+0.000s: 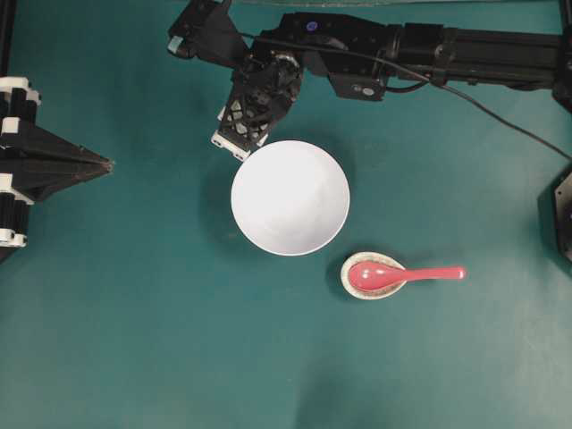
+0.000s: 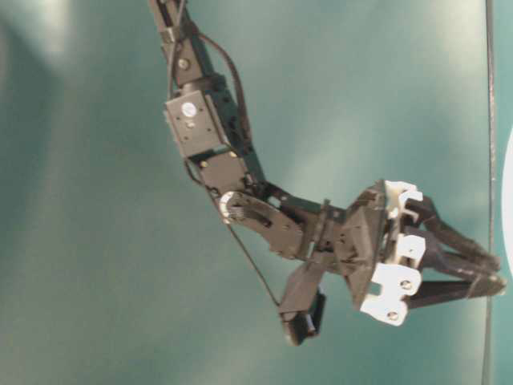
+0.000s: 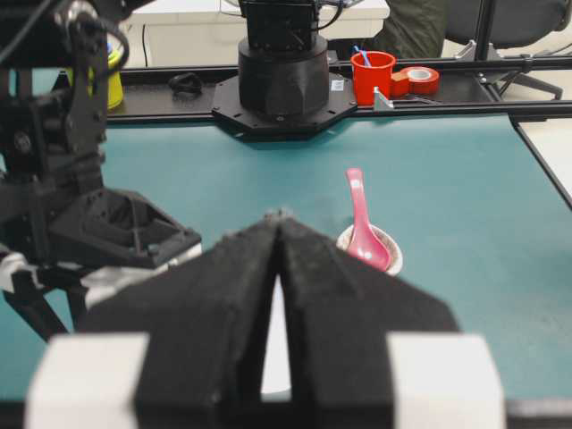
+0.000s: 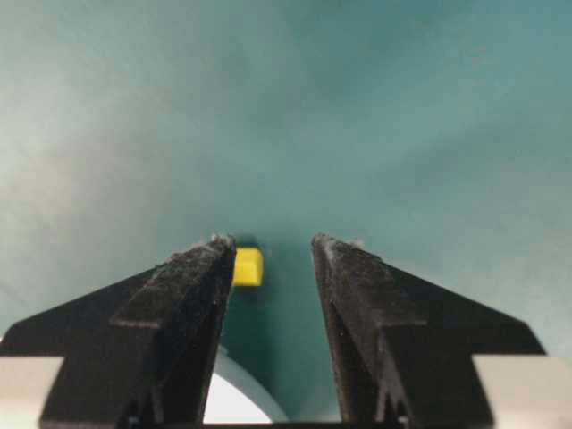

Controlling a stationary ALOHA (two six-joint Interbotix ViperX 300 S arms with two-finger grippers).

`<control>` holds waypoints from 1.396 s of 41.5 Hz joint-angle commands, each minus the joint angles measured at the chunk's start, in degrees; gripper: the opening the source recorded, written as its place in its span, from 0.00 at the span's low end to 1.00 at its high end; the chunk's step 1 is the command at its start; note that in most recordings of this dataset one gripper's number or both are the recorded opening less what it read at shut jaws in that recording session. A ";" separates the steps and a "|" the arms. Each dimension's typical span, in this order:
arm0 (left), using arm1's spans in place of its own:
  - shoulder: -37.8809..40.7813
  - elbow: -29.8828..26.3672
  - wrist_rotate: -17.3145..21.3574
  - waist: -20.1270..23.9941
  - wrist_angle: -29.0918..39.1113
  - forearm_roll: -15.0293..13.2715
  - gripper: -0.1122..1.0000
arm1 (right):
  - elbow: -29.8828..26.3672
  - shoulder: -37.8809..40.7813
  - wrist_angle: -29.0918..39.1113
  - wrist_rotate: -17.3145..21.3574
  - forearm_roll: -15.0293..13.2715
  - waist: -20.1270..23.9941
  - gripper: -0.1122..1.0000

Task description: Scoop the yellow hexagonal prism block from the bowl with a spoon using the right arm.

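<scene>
The yellow hexagonal prism block point(image 4: 248, 266) lies on the teal table just outside the bowl, beside the tip of one finger of my right gripper point(image 4: 273, 246). That gripper is open and holds nothing. In the overhead view the right gripper point(image 1: 241, 125) hangs over the far left rim of the white bowl point(image 1: 290, 197) and hides the block. The bowl looks empty. The pink-red spoon point(image 1: 402, 274) lies with its scoop in a speckled rest point(image 1: 374, 288), to the right of the bowl. My left gripper point(image 1: 107, 165) is shut and empty at the left edge.
The left wrist view looks past the shut left gripper point(image 3: 279, 217) to the spoon point(image 3: 362, 223) and the right arm's base point(image 3: 284, 76). A red cup point(image 3: 373, 76) and a tape roll point(image 3: 420, 79) stand on the rail behind. Bare teal table surrounds the dishes.
</scene>
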 commanded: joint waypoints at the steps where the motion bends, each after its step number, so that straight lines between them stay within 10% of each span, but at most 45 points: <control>1: 0.26 -0.97 0.09 0.09 -0.62 0.18 0.10 | -1.41 -1.05 0.18 0.26 0.00 -0.09 0.51; 58: 0.26 -0.88 0.18 0.00 -0.35 0.18 0.10 | -3.16 1.58 -2.64 -4.92 3.43 0.35 0.52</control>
